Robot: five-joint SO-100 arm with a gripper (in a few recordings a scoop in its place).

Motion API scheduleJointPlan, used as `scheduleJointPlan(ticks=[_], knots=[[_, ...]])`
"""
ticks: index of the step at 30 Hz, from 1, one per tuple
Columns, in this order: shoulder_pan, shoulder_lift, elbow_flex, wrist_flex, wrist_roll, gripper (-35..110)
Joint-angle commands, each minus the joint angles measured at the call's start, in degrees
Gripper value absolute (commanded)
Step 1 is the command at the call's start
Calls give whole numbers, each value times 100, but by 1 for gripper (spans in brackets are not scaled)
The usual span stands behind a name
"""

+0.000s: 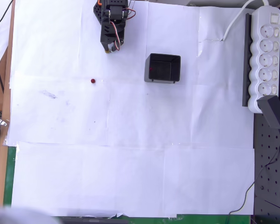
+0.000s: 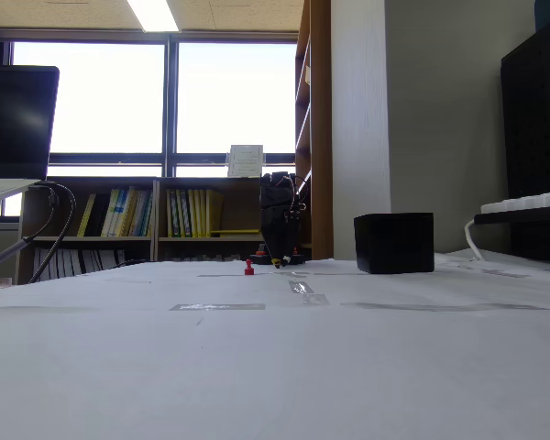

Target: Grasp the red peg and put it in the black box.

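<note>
The red peg is a tiny dark-red dot on the white paper, left of centre in the overhead view. From the low fixed view the red peg stands upright on the table. The black box sits open-topped to the right of the peg; the black box looks like a dark cube from the side. My gripper hangs at the top of the overhead view, folded near the arm's base, up and to the right of the peg and left of the box. Its orange tips sit close together with nothing between them. The gripper is low by the table.
A long white power strip lies along the right edge with a black adapter plugged in and cables trailing. A wooden table edge runs down the left. White paper sheets cover the table.
</note>
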Motion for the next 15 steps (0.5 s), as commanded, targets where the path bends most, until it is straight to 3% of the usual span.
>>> scheduleJointPlan(ticks=[1, 15], knots=[[844, -589, -483, 519, 281, 0], [844, -589, -483, 554, 378, 0]])
